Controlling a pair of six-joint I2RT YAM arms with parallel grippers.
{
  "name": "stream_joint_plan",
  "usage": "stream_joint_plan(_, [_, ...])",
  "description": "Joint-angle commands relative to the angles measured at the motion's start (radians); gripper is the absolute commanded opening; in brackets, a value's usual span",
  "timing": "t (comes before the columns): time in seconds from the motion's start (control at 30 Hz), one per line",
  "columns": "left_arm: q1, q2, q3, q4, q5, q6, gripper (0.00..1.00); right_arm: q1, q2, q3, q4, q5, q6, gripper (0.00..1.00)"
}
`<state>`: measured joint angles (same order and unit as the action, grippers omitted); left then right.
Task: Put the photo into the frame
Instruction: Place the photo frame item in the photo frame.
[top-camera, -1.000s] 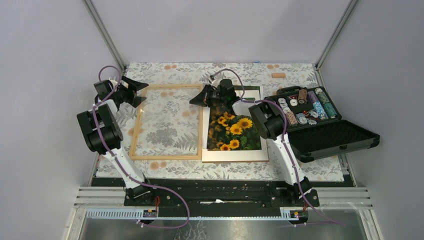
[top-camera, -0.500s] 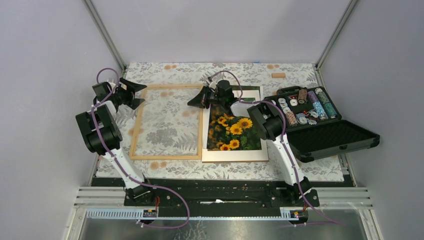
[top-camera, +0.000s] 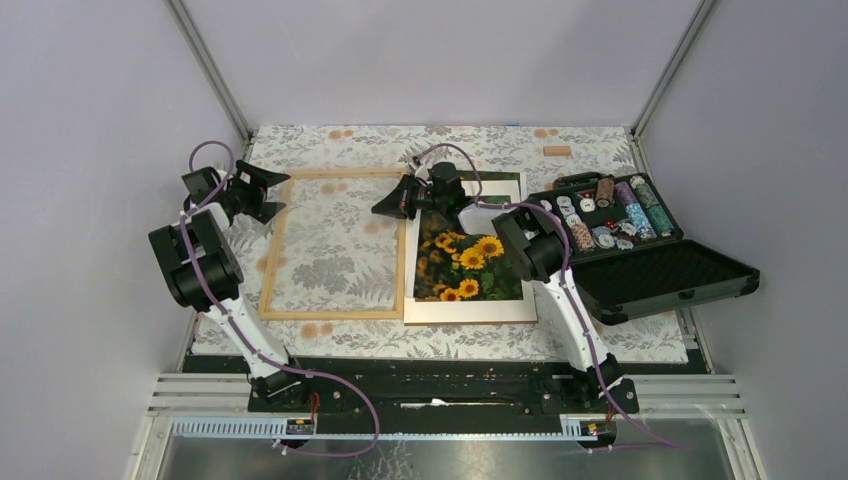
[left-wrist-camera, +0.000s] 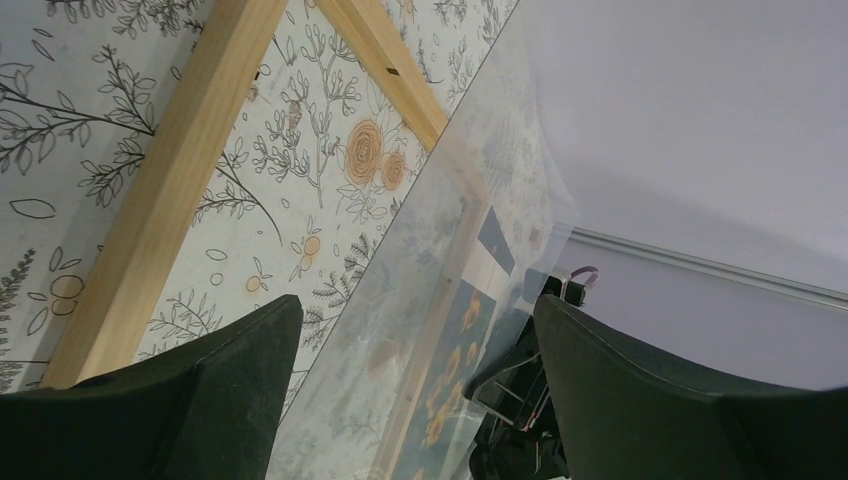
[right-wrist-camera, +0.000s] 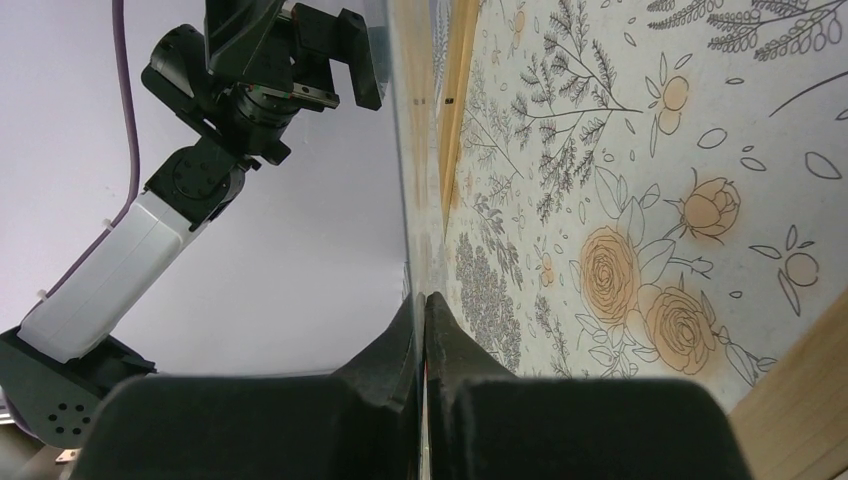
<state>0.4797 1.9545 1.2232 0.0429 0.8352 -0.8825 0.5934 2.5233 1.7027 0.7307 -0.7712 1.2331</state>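
The light wood frame (top-camera: 335, 314) lies flat on the floral cloth at the left; its rails also show in the left wrist view (left-wrist-camera: 165, 210) and the right wrist view (right-wrist-camera: 458, 90). The sunflower photo (top-camera: 470, 262) lies to its right on a white mat (top-camera: 470, 312). My right gripper (top-camera: 390, 203) is shut on the edge of a clear pane (left-wrist-camera: 440, 300), held tilted above the frame; the right wrist view shows the pane edge-on (right-wrist-camera: 403, 200) between the closed fingers (right-wrist-camera: 422, 300). My left gripper (top-camera: 268, 192) is open and empty at the frame's far left corner, its jaws (left-wrist-camera: 418, 300) facing the pane.
An open black case (top-camera: 660, 270) of poker chips stands at the right, close to the right arm. A small wooden block (top-camera: 557, 151) lies at the far edge. Grey walls close in both sides and the back.
Both grippers have shifted slightly toward me. The right gripper stays shut on the pane; the left stays open.
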Motion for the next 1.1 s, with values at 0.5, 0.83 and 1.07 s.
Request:
stream_joint_plan(0.5, [0.013,0.063,0.093,-0.106,-0.084,0.071,0.92,0.031,0.034,0.049,-0.071,0.070,-0.023,0.00])
stream_joint_plan(0.83, [0.013,0.084,0.134,-0.162,-0.143,0.120,0.93,0.031,0.049,0.077,-0.115,0.098,-0.051,0.00])
stream_joint_plan(1.07, [0.013,0.093,0.136,-0.146,-0.134,0.107,0.93,0.031,0.079,0.122,-0.149,0.109,-0.062,0.00])
